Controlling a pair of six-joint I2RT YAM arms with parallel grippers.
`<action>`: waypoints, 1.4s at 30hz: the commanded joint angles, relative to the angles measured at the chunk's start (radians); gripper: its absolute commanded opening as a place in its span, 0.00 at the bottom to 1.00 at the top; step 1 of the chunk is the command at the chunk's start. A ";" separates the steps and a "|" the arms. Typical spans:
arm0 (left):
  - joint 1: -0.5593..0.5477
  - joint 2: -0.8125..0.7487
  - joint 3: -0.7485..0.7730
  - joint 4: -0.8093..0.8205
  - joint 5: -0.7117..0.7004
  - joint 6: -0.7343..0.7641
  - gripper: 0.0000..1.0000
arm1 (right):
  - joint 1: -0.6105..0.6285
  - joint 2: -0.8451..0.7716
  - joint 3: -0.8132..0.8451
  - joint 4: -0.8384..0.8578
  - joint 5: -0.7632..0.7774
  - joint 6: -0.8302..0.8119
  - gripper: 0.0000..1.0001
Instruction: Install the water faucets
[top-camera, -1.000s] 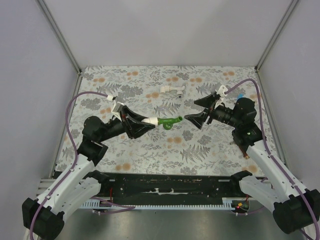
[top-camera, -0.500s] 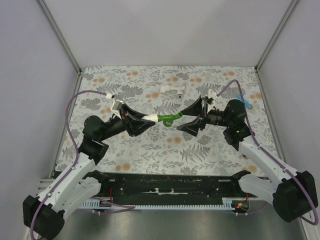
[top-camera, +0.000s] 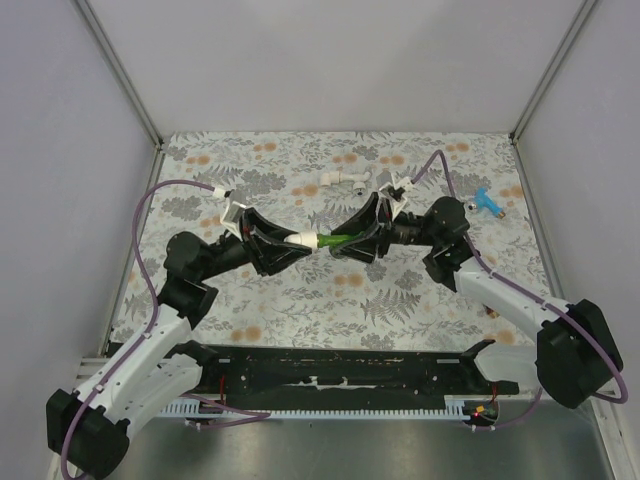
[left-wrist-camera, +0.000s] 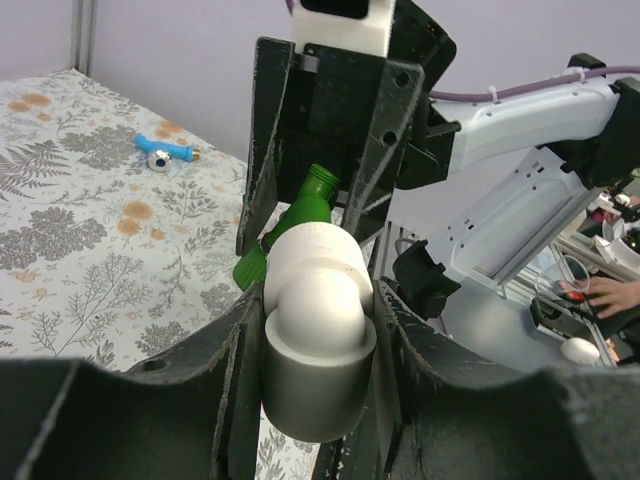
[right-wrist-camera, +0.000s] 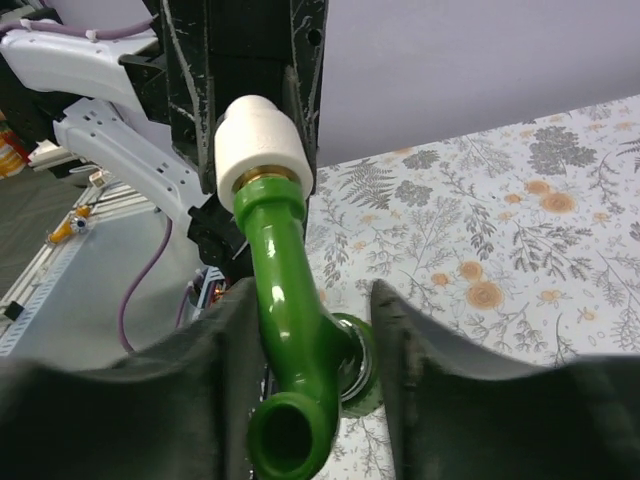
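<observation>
The bright green water faucet (top-camera: 341, 239) hangs in the air above the middle of the table, its threaded end in a white elbow fitting (top-camera: 304, 241). My left gripper (top-camera: 292, 243) is shut on that elbow (left-wrist-camera: 318, 300). From the right, my right gripper (top-camera: 350, 238) has its jaws around the green faucet (right-wrist-camera: 290, 300). One finger lies against the spout and the other against the handle knob. A blue faucet (top-camera: 488, 203) lies on the table at the far right.
A white pipe fitting (top-camera: 345, 180) lies on the flowered table cover behind the grippers. Grey walls close the table on three sides. The blue faucet (left-wrist-camera: 165, 151) also shows in the left wrist view, far off on the cover.
My right gripper has moved left from beside the faucet onto it, and its jaws have narrowed around it. The left gripper has held the elbow and shifted slightly.
</observation>
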 joint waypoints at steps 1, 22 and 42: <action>0.003 -0.014 0.071 0.016 0.073 0.151 0.02 | 0.005 0.048 0.050 0.137 -0.019 0.182 0.42; 0.003 -0.042 0.299 -0.671 -0.228 0.403 0.65 | -0.006 0.048 0.208 -0.414 0.058 -0.007 0.00; 0.006 0.011 0.252 -0.824 -0.630 -0.473 0.93 | 0.139 0.044 0.197 -0.534 0.502 -0.509 0.00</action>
